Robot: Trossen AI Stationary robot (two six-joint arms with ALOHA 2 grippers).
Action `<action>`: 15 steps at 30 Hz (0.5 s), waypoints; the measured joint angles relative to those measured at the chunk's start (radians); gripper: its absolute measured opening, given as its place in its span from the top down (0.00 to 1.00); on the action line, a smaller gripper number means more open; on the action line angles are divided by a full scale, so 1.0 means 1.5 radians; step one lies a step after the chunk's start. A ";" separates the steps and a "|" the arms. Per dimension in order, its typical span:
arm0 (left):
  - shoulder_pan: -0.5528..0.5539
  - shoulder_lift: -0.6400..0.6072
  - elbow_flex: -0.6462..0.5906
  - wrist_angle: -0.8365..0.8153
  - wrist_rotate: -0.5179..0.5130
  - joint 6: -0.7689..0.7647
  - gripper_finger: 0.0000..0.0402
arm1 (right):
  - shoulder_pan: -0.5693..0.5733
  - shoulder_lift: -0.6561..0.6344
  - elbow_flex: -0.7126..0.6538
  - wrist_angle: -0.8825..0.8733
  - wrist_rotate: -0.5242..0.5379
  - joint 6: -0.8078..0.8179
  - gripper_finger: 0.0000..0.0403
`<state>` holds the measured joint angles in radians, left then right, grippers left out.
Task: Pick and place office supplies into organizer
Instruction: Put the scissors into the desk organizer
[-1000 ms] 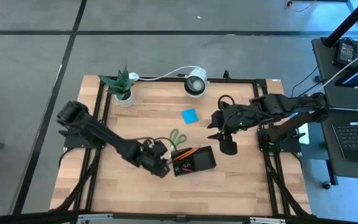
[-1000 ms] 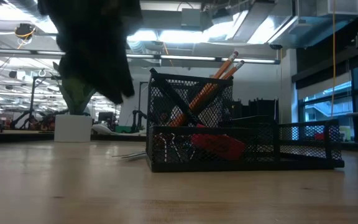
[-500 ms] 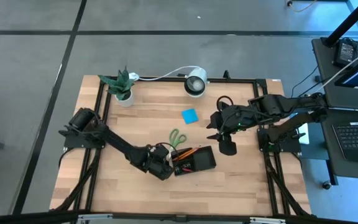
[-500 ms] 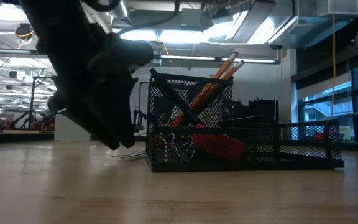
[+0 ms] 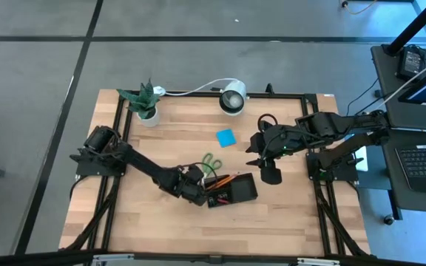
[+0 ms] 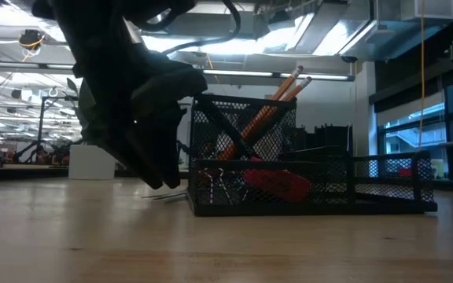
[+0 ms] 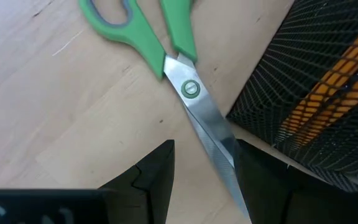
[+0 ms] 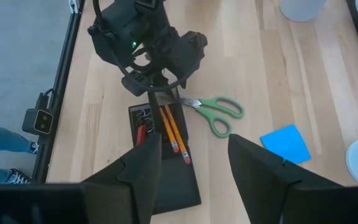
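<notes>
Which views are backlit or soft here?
Low view: ceiling lights behind leave the left gripper a dark silhouette beside the organizer. Left wrist view: scissors fairly sharp, its own fingers blurred. High view evenly lit.

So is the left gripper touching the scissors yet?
Cannot tell. In the left wrist view the open left gripper straddles the blades of the scissors beside the organizer, but no contact or gap shows plainly.

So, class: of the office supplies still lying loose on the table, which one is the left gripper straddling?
The green-handled scissors: the left gripper has its open fingers either side of their blades beside the organizer. The blue sticky-note pad lies apart.
</notes>
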<state>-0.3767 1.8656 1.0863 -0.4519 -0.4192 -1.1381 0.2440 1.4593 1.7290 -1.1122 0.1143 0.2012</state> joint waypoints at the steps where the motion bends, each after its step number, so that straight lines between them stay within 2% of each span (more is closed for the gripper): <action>1: 0.000 0.000 0.000 0.000 0.002 0.000 0.61 | 0.000 0.000 0.000 0.000 0.000 0.000 0.53; 15: -0.001 0.030 0.003 0.025 0.006 -0.007 0.61 | 0.000 0.000 0.000 0.000 0.000 -0.002 0.53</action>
<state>-0.3779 1.9113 1.0904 -0.4146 -0.4099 -1.1490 0.2440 1.4593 1.7290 -1.1122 0.1139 0.1982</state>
